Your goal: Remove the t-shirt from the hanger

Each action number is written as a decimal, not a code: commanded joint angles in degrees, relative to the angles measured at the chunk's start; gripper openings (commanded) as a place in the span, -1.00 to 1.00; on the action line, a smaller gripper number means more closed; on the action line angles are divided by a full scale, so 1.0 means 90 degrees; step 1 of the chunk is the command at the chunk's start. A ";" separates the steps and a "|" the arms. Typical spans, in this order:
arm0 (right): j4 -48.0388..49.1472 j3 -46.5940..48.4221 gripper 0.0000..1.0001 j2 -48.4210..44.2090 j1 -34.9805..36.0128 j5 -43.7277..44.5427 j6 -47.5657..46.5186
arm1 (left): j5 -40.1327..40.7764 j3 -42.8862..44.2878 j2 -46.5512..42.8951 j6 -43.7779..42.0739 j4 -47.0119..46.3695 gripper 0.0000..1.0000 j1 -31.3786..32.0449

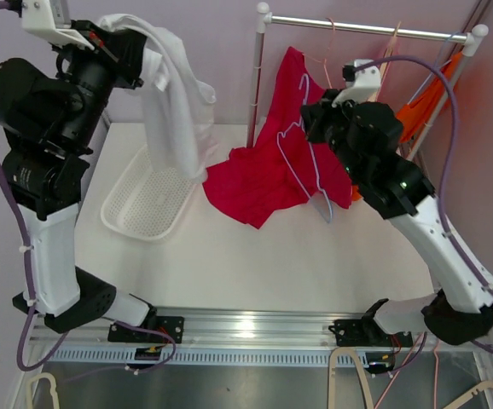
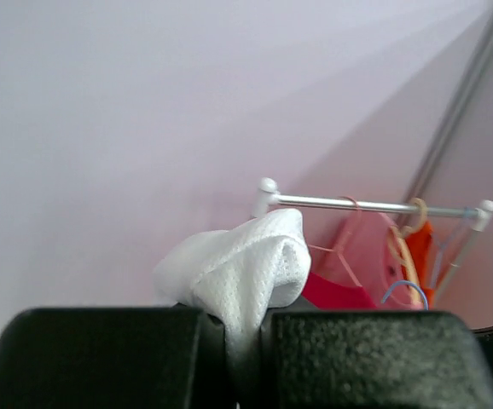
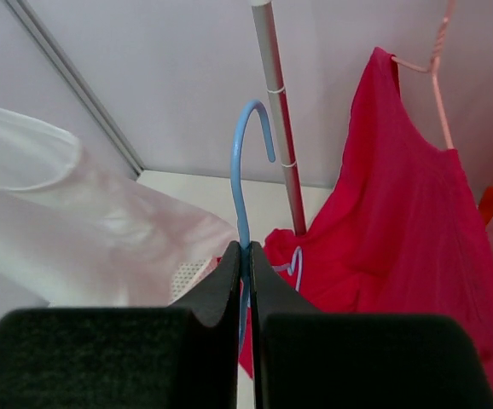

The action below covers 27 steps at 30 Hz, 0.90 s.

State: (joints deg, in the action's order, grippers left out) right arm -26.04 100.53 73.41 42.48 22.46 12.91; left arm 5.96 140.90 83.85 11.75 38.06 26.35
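Observation:
My left gripper (image 1: 131, 38) is raised high at the back left and shut on a white t-shirt (image 1: 174, 111), which hangs down from it over the basket. In the left wrist view the white cloth (image 2: 246, 264) bunches out between the shut fingers of that gripper (image 2: 245, 341). My right gripper (image 1: 310, 115) is shut on the neck of a pale blue wire hanger (image 1: 310, 175), held in front of a red t-shirt (image 1: 263, 170). In the right wrist view the hanger's hook (image 3: 240, 170) rises from that gripper (image 3: 245, 256). The hanger's wire shows bare.
A white mesh basket (image 1: 136, 213) sits on the table at the left, under the white shirt. A metal clothes rack (image 1: 366, 30) stands at the back. The red shirt hangs from it on a pink hanger and trails onto the table. An orange garment (image 1: 430, 102) hangs at its right end.

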 commanded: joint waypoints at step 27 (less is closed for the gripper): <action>0.2464 0.4073 -1.00 0.4490 -0.1956 -0.2242 -0.0643 | -0.0378 -0.7420 -0.1602 0.1994 -0.1885 -0.99 -0.2878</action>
State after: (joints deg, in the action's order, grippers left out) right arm -6.76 134.58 111.26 24.95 3.55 6.24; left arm -1.08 83.72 71.99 21.37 24.47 3.05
